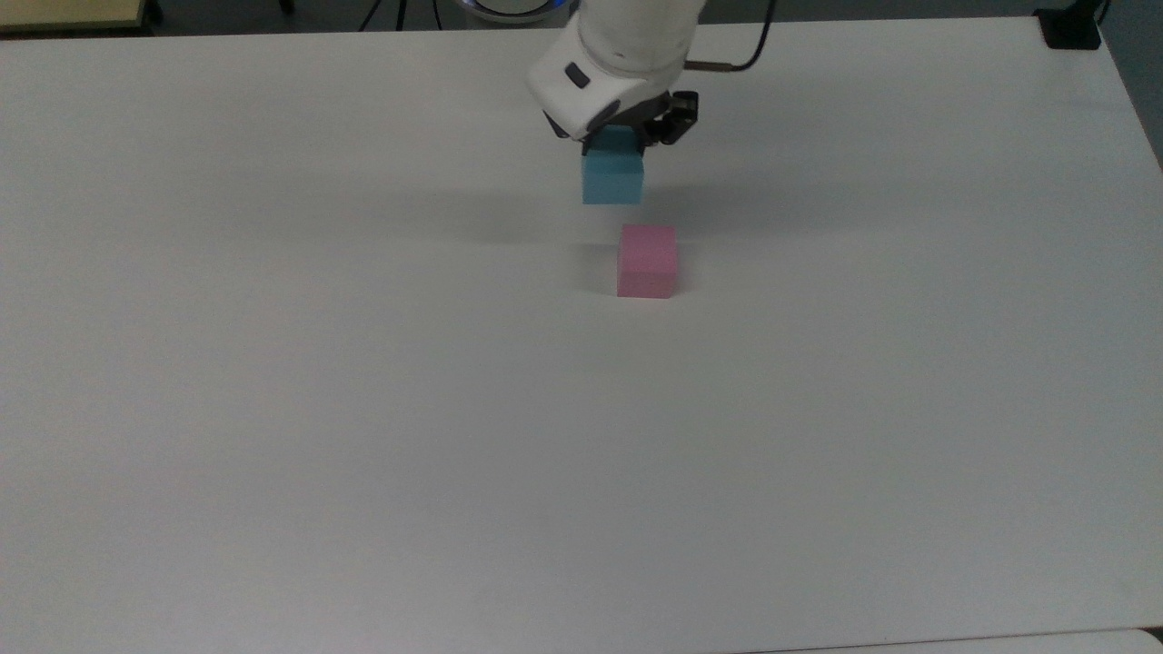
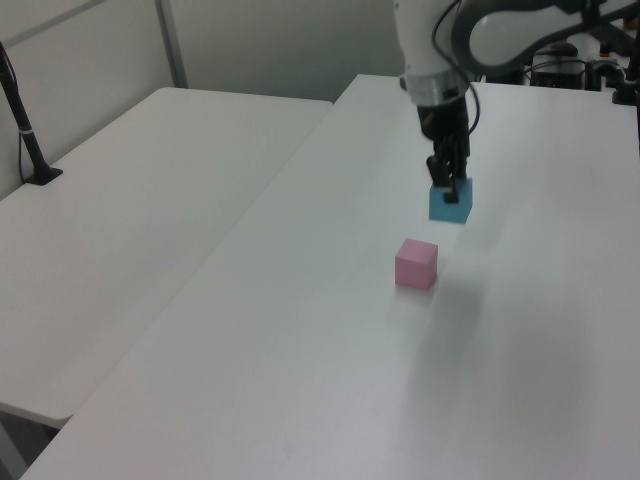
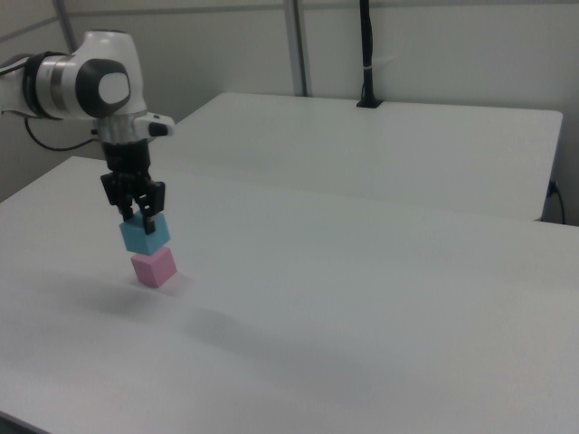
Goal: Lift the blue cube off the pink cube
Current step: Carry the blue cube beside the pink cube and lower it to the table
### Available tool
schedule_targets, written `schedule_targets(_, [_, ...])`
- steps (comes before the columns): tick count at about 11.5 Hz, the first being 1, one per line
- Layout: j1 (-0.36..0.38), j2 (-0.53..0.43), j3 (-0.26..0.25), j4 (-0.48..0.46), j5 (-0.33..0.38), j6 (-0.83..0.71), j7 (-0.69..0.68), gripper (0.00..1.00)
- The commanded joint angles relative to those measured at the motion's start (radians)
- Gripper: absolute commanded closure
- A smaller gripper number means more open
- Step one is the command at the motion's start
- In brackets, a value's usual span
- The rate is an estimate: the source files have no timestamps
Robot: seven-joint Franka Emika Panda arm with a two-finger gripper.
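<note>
My hand (image 2: 447, 187) grips the blue cube (image 2: 451, 202) by its top, cube hanging below it, clear of the pink cube (image 2: 416, 263) on the surface (image 2: 300, 350).

Even, bright overhead light, soft diffuse shadows on the white table (image 1: 363, 409), faint shadow beside the pink cube (image 1: 647, 262), mild grain, no glare, edges undistorted.
</note>
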Motion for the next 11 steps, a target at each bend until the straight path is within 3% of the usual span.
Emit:
schedule_targets(1, [-0.125,-0.051,0.007,-0.079,-0.056,0.007,-0.214,0.54])
schedule_targets(5, [-0.228,-0.042,-0.001,-0.186,-0.069,0.208,-0.348,0.54])
schedule_targets(11, [-0.268,0.058,-0.001,-0.230,-0.104,0.372,-0.373,0.54])
